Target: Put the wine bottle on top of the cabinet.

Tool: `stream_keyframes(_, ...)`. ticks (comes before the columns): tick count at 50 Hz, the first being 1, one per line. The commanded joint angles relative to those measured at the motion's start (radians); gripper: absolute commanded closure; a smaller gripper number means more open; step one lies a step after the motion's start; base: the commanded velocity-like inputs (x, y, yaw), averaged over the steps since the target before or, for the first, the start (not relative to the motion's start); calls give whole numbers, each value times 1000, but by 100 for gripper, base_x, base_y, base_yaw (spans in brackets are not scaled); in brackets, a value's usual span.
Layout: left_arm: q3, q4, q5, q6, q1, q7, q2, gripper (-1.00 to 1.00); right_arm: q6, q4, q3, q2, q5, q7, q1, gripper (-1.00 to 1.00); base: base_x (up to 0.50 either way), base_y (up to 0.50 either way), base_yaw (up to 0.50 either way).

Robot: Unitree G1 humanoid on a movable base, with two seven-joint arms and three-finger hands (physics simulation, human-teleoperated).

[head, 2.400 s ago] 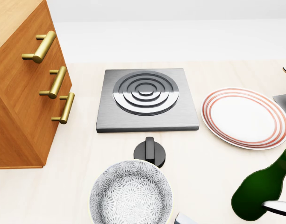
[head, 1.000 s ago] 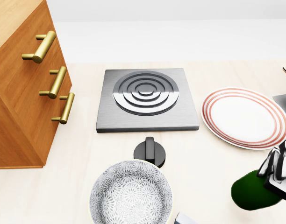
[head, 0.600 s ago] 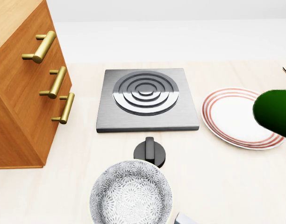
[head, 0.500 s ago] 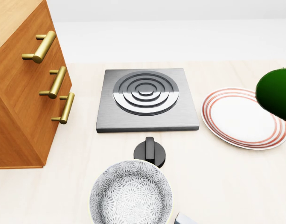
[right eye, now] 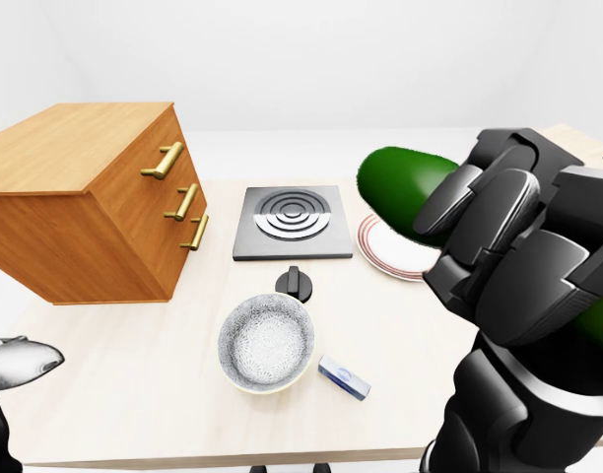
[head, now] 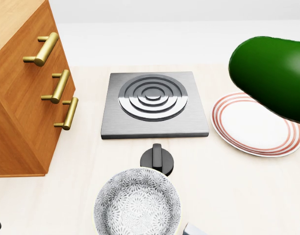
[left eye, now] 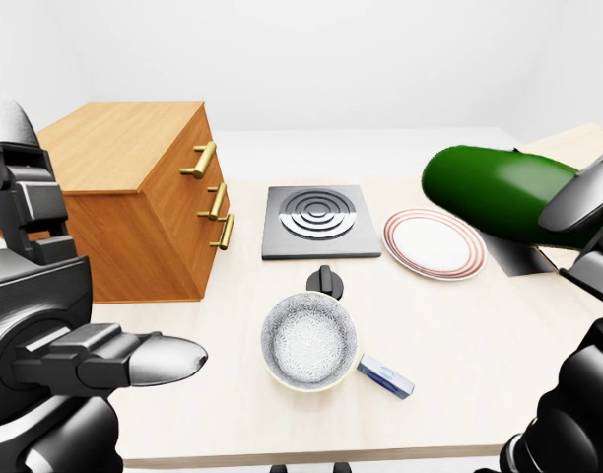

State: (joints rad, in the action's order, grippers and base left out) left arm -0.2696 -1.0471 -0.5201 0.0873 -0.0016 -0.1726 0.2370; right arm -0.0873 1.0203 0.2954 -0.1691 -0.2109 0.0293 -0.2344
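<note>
No text, brand, number or sign is showing legibly anywhere in these views. The wine bottle is presenting only plain green glass, with no label facing the cameras. The small blue-and-white object lying beside the bowl is carrying a marking too small to read. The cabinet, the hotplate and the striped plate are bearing no writing.

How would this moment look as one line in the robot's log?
right hand: shut on wine bottle, lifted | left hand: open | cabinet: top bare
</note>
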Motion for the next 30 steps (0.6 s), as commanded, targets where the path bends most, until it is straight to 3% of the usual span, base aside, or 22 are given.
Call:
stream_keyframes(1,71,0,8,0,-24,-56,49,-100,0,27,-80,35,35,35,-40,100,0,0,0)
stream_keyframes(6,125,0,101,0,-65,-37,37,-100,0,19,-109,46,54,40,-52,100,0,0,0)
stream_keyframes(11,188,0,296,0,-122,69,-47,-100,0,11,-141,58,74,44,-62,100,0,0,0)
stream_keyframes(17,337,0,538,0,-144,141,-113,-100,0,-13,-168,73,100,36,-43,100,0,0,0)
stream_keyframes(25,505,0,753,0,-150,213,-210,-100,0,-27,-195,92,120,36,-43,100,0,0,0)
stream_keyframes(30,555,11,828,0,-164,228,-242,-100,0,-23,-212,100,127,42,-50,100,0,0,0)
